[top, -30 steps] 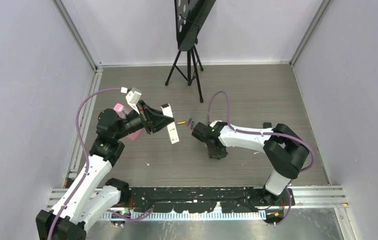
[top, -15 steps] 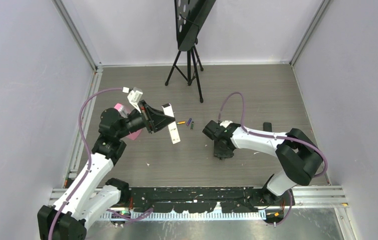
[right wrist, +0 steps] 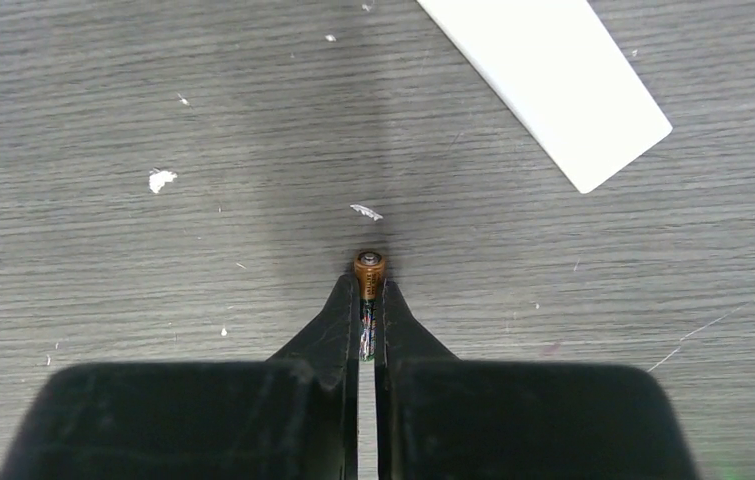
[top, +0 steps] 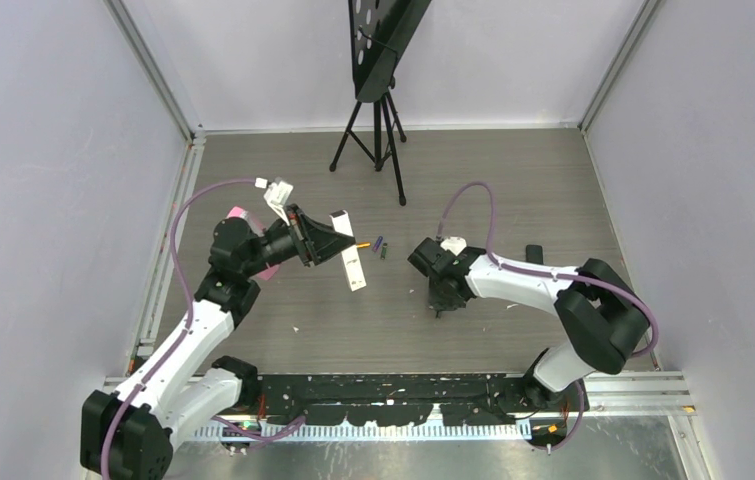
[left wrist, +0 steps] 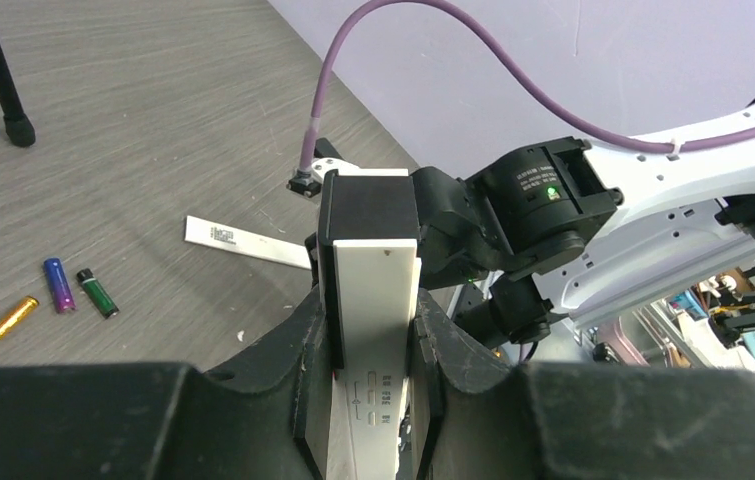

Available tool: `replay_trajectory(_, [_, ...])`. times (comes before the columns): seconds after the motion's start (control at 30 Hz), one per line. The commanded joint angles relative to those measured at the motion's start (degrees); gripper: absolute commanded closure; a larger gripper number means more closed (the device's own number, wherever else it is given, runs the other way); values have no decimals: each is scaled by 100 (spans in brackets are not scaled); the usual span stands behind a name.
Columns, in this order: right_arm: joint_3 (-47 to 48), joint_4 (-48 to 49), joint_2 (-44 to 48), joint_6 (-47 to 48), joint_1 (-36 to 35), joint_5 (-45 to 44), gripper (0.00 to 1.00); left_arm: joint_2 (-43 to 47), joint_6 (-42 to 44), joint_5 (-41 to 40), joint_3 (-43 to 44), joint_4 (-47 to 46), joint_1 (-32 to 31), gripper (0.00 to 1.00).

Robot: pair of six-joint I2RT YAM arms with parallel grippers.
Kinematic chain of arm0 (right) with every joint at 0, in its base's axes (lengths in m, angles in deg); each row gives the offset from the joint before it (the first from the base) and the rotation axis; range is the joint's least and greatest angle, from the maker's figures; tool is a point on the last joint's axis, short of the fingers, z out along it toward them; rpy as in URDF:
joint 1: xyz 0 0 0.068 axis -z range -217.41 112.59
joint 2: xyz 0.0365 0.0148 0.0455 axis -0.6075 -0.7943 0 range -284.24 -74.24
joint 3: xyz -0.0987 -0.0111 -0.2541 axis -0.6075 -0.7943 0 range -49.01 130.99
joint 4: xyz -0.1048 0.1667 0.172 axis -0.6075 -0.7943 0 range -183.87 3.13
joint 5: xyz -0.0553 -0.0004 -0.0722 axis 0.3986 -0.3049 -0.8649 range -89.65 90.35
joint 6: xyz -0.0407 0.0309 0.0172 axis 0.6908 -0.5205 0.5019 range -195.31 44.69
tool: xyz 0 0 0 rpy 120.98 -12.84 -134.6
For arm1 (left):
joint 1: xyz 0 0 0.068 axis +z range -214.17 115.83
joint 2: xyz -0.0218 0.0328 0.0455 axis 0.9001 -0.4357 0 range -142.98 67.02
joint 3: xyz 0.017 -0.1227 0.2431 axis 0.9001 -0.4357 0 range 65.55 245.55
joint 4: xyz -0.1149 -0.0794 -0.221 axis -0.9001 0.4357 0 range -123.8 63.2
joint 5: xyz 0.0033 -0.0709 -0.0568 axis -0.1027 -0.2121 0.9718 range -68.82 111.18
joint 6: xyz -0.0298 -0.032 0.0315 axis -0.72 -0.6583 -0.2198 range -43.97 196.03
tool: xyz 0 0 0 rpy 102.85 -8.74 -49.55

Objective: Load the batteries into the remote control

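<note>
Evidently each arm has one job; our left gripper is clamped across the width of the remote control, holding it clear of the table, we judge so that a cell can be brought to it; its long axis runs crosswise to the fingers, black end toward the tripod. Our right gripper is pinched tight on the reddish-brown battery, long axis along the fingers, cap poking past the tips toward the wood; whether it touches we cannot tell. The orange-yellow battery, purple battery and dark battery lie loose together between the arms.
</note>
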Motion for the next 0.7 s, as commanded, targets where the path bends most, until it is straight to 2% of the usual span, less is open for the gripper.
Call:
replay_trajectory(0.0, [1,354,503,351,-106,-285,99,-103,-287,-176,-46,-810,-90,100])
replay_trajectory(0.17, [618,427,1559,662,-550,-587,99,-172,-309,-216,-79,-1031,-93,100])
replay_trajectory(0.37, [1284,1017,2572,1107,-1169,-870,99,-283,-765,-370,-108,-1335,-93,100])
replay_trajectory(0.67, [1648,2237,2461,1834,-1892,-577,98,-756,-1854,-182,-31,-2071,-93,100])
